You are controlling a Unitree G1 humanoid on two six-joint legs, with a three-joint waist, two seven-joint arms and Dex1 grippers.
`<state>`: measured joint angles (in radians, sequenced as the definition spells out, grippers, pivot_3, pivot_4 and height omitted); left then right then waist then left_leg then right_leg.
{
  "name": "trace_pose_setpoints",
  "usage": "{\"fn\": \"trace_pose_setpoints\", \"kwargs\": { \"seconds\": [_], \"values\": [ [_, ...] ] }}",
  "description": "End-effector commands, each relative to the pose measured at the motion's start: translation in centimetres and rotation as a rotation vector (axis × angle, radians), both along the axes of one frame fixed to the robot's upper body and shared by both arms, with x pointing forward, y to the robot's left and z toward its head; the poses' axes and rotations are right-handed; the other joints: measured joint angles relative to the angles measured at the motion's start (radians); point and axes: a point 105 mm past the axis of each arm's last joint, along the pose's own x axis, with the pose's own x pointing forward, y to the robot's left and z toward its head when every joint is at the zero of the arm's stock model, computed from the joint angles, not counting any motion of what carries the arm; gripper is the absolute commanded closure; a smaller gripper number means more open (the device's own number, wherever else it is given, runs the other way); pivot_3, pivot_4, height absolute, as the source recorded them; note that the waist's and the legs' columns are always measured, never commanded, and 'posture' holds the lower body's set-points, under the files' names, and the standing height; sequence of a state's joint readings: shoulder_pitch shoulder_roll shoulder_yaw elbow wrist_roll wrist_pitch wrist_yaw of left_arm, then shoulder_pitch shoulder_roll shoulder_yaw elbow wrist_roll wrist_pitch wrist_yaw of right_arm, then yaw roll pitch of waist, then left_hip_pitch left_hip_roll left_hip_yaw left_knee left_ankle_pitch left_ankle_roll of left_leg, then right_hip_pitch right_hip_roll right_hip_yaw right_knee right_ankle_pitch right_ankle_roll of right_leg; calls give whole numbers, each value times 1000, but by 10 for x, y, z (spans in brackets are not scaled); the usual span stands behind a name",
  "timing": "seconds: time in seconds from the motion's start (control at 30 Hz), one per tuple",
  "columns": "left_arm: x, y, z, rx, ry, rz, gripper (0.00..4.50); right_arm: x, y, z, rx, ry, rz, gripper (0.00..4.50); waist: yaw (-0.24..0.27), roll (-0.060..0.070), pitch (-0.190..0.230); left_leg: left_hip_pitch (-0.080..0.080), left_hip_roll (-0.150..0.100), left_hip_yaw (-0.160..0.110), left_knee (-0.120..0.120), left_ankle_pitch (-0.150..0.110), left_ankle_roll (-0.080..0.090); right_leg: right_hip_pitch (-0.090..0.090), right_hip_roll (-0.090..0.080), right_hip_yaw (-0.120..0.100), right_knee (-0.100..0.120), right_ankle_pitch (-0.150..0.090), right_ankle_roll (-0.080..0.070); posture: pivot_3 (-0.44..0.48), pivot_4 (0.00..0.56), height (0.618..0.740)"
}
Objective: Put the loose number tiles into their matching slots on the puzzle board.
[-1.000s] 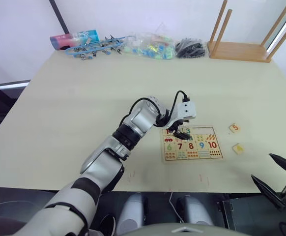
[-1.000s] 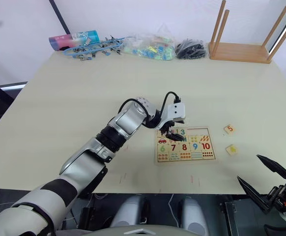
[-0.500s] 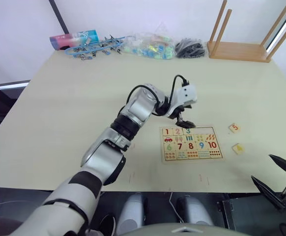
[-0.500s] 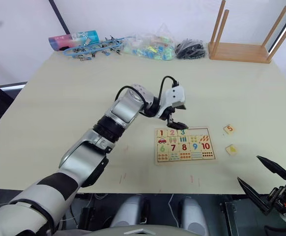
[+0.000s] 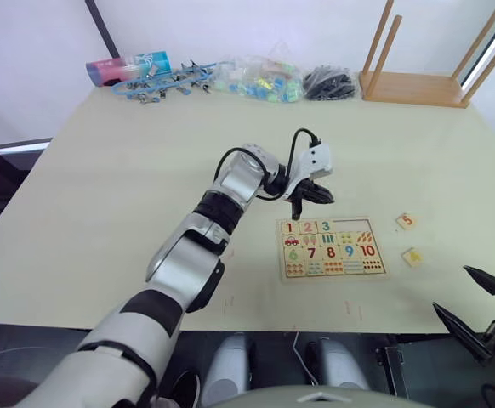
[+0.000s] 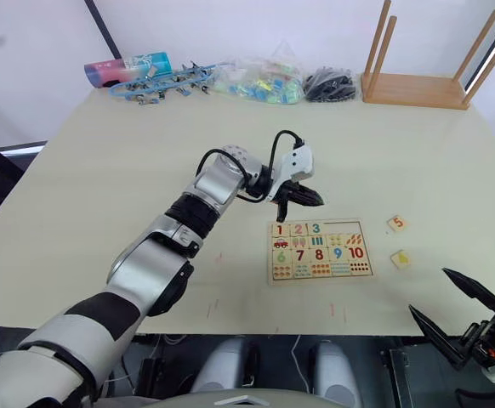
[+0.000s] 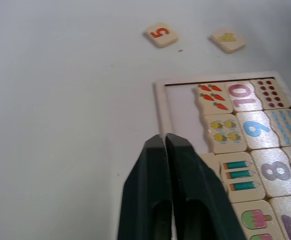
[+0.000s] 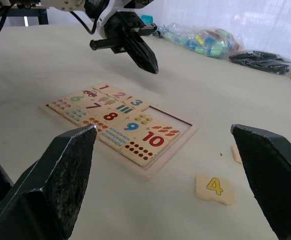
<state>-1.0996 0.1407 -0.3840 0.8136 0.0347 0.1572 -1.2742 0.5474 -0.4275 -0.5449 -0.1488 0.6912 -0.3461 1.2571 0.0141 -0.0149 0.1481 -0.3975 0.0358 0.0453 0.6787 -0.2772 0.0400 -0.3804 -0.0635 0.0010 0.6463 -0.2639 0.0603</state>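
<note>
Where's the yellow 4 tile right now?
The yellow 4 tile lies loose on the table to the robot's right of the puzzle board, just nearer the robot than the 5 tile.

Probably a lab: cluttered test table (image 5: 128, 187)

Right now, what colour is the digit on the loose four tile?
Yellow, on pale wood; the four tile shows best in the right wrist view.

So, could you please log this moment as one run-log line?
left gripper: shut, empty, above puzzle board | right gripper: open, idle | tiles 4, 5: loose on table
</note>
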Motion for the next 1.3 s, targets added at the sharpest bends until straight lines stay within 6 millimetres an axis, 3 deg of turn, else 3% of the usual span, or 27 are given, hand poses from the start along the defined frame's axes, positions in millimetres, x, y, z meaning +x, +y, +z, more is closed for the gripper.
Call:
{"fn": "trace_pose_setpoints", "kwargs": {
  "seconds": [0.03, 0.57, 0.7, 0.83, 1.03, 1.3],
  "values": [
    [-9, -5, -4, 10, -9, -75, 4459, 0, 1, 6, -16, -31, 4, 0, 0, 0, 0, 0, 0, 0, 0, 0, 0, 0, 0, 0, 0, 0, 0, 0, 150, 737],
    [-10, 5, -48, 143, 9, -33, 4459, -1, 2, 7, -19, -32, 6, 0, 1, 0, 0, 0, 0, 0, 0, 0, 0, 0, 0, 0, 0, 0, 0, 0, 150, 737],
    [-12, 4, -43, 101, 35, -38, 4459, -1, 2, 7, -18, -30, 9, 0, 0, 0, 0, 0, 0, 0, 0, 0, 0, 0, 0, 0, 0, 0, 0, 0, 150, 737],
    [-11, 9, -22, -22, 65, -8, 4459, -1, 4, 7, -14, -29, 11, 0, -1, 0, 0, 0, 0, 0, 0, 0, 0, 0, 0, 0, 0, 0, 0, 0, 150, 737],
    [-6, 41, 3, -179, 84, 80, 4459, 3, 3, 4, -8, -25, 6, 0, -1, 0, 0, 0, 1, 0, 0, 0, 0, 0, 0, 0, 1, 0, 0, 0, 150, 737],
    [-15, 108, 7, -353, 84, 269, 4459, 15, -4, 1, -18, 10, -36, 0, -3, 1, 0, 1, 2, 0, 1, 0, 0, 0, -1, 0, 2, 0, 0, 0, 150, 737]
  ]
}}
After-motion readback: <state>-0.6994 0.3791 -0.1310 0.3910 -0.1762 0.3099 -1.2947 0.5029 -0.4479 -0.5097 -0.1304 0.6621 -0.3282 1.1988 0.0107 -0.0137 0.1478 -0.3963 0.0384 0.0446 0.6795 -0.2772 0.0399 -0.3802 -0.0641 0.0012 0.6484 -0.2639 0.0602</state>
